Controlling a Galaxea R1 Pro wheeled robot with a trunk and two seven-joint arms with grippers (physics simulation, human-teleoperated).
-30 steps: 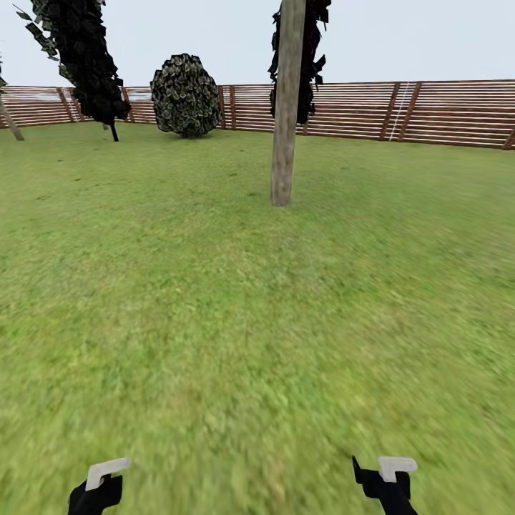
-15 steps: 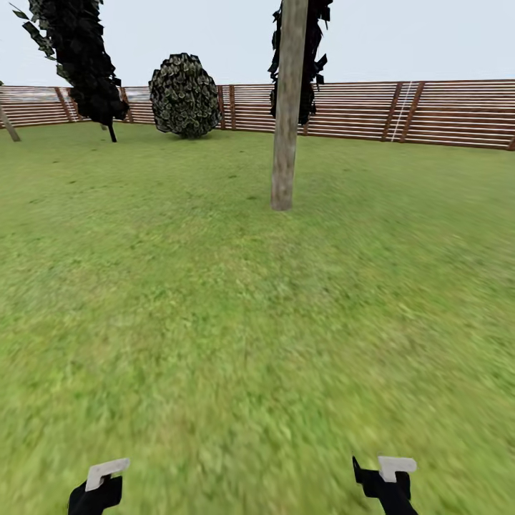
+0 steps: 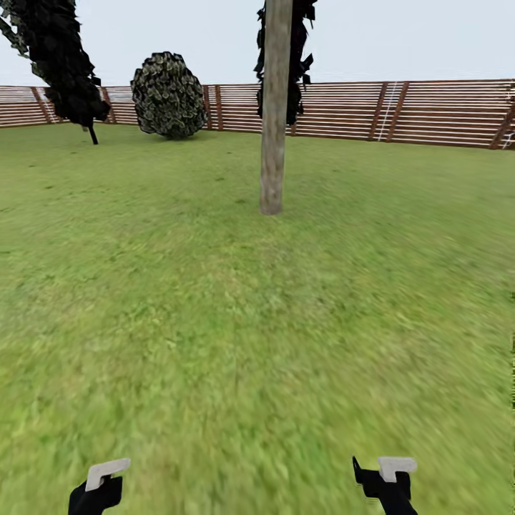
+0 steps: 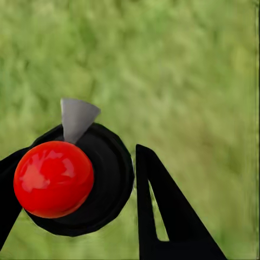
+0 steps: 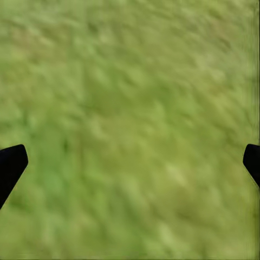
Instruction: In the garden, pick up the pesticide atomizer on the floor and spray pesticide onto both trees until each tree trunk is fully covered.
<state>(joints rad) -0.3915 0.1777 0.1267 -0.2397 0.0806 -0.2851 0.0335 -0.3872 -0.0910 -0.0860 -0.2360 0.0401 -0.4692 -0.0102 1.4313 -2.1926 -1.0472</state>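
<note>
The pesticide atomizer (image 4: 65,179) has a glossy red round top, a black round body and a grey cone nozzle. My left gripper (image 4: 76,162) is shut on it, with one black finger (image 4: 162,216) on each side, above grass. My right gripper (image 5: 130,157) is open over bare grass, and only its fingertips (image 5: 11,162) show at the frame edges. In the head view a tree trunk (image 3: 272,143) of pale grey-brown bark stands straight ahead on the garden lawn (image 3: 214,322), several metres away. Both wrists sit low, the left gripper (image 3: 99,488) and the right gripper (image 3: 386,481).
A brown slatted fence (image 3: 415,111) rings the lawn at the back. A round bush (image 3: 166,94) stands against it at the back left. A dark leafy tree (image 3: 54,61) is at the far left. Dark foliage (image 3: 297,64) hangs behind the trunk.
The whole view has shifted: trunk, bush and fence now sit a little further left and the trunk base is slightly lower. Both grippers hold the same pose.
</note>
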